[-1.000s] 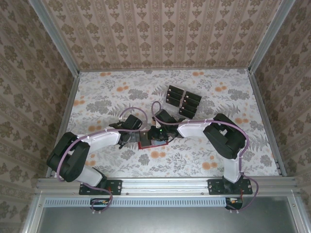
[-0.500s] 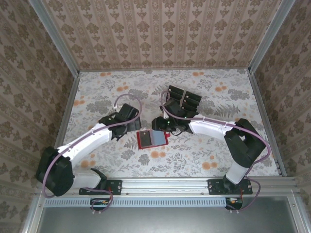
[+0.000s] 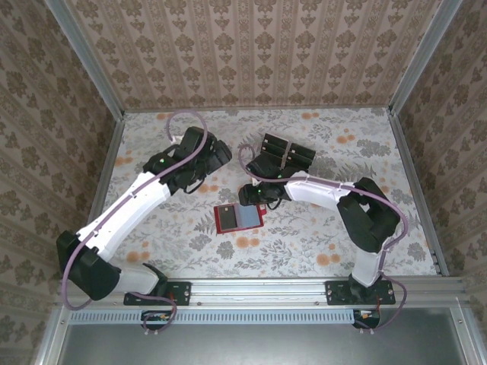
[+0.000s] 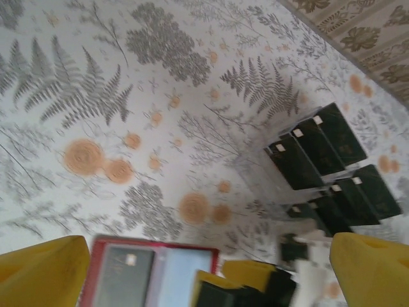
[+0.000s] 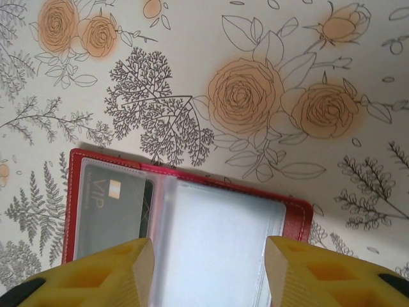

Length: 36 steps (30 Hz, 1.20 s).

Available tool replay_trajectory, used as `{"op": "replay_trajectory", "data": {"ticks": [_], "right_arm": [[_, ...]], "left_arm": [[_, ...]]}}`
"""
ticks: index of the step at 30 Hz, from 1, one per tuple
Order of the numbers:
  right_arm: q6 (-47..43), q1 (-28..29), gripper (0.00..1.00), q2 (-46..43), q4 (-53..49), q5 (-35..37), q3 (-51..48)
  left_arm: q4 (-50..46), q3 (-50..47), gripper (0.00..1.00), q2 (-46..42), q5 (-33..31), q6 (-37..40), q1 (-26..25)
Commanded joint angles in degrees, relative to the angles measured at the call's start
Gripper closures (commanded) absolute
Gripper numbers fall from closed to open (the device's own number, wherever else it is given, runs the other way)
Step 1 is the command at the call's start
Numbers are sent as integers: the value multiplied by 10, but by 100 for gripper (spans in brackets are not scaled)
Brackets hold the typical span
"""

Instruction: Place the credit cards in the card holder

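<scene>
Lying open on the tabletop point(image 3: 319, 236), the holder point(image 3: 239, 218) has one card point(image 5: 115, 211) in its left pocket. At its far edge hovers the right gripper point(image 3: 257, 198), jaws parted, empty. Farther beyond, the left gripper point(image 3: 217, 156) gapes wide, empty; loose cards point(image 3: 286, 158) lie beyond-right.

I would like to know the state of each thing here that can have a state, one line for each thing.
card holder: open, lying flat on the table.
card: already inside the card holder; the space beside it is empty.
credit cards: lying in rows at the far side, not in the card holder.
left gripper: open, holding nothing.
right gripper: open above the card holder, holding nothing.
</scene>
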Motion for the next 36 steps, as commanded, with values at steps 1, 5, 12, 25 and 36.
{"op": "replay_trajectory", "data": {"ticks": [1, 5, 12, 25, 36], "right_arm": [[-32, 2, 50, 26, -42, 16, 31], [-35, 2, 50, 43, -48, 13, 42], [-27, 13, 50, 66, -53, 2, 53], [-18, 27, 50, 97, -68, 8, 73], [10, 30, 50, 111, -51, -21, 67]], "left_arm": [[-38, 51, 0, 27, 52, -91, -9], [-53, 111, 0, 46, 63, -110, -24], [-24, 121, 0, 16, 52, -116, -32], [13, 69, 0, -62, 11, -99, -25], [46, 44, 0, -76, 37, -86, -8]]}}
